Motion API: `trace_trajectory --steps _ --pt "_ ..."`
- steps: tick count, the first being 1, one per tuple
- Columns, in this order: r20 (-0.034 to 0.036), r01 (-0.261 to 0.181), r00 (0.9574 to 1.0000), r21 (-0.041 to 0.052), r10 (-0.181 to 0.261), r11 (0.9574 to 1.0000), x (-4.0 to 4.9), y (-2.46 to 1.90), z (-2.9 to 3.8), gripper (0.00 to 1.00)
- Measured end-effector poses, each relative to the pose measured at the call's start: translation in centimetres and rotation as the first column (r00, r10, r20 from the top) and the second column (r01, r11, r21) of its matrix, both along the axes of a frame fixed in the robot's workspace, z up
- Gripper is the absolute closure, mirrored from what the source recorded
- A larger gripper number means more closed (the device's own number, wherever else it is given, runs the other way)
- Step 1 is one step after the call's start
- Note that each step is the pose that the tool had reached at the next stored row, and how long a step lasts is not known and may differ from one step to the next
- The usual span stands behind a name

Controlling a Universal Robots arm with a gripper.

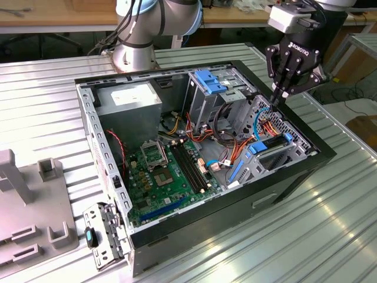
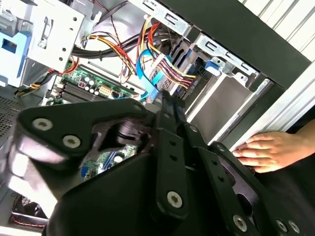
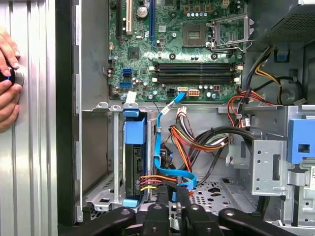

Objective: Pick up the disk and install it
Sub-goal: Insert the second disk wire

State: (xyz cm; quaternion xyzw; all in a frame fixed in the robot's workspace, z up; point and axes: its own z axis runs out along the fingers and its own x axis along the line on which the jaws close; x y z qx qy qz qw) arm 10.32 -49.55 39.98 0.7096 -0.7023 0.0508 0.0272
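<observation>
The disk (image 1: pixel 270 148) sits on edge in the lower bay at the open computer case's front corner, on the exterior view's right. In the first wrist view the disk (image 3: pixel 135 169) is a dark slab with blue carrier tabs at both ends, and red, orange and yellow wires run into its side. My gripper (image 1: pixel 276 99) hangs just above the case beside that bay, fingers nearly together and holding the end of a blue flat cable. In the first wrist view the gripper (image 3: pixel 172 195) holds the blue flat cable (image 3: pixel 165 147). The second wrist view has the gripper (image 2: pixel 165 102) over the cable bundle.
A person's hand (image 3: pixel 7 73) rests on the table outside the case wall, also seen as a hand (image 2: pixel 262 150). A silver drive cage with a blue latch (image 1: pixel 209 79) stands at the back. Motherboard (image 1: pixel 165 171) lies in the case floor. A grey fixture (image 1: pixel 29 206) sits on the exterior view's left.
</observation>
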Motion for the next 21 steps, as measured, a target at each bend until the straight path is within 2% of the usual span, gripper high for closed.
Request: trace_trajectory --steps 1,3,6,9,10,12,13,14,16,21 --pt "0.0 0.0 1.0 -0.0002 0.0 1.0 0.0 0.0 -0.14 0.76" --pt "0.0 0.0 1.0 -0.0004 0.0 1.0 0.02 0.11 -0.62 0.64" --pt "0.0 0.0 1.0 -0.0006 0.0 1.0 0.06 0.47 -1.01 0.64" --pt "0.0 0.0 1.0 -0.0003 0.0 1.0 0.06 0.56 -1.35 0.64" --pt "0.0001 0.0 1.0 -0.0006 0.0 1.0 0.07 0.56 -1.46 0.65" --pt "0.0002 0.0 1.0 -0.0015 0.0 1.0 0.07 0.56 -1.67 0.78" --pt "0.0002 0.0 1.0 -0.0018 0.0 1.0 0.07 0.56 -1.74 0.78" --pt "0.0003 0.0 1.0 -0.0019 0.0 1.0 0.07 0.56 -1.81 0.83" --pt "0.0013 0.0 1.0 -0.0026 0.0 1.0 0.07 0.56 -2.15 0.84" --pt "0.0016 0.0 1.0 -0.0038 0.0 1.0 0.07 0.56 -2.21 0.84"
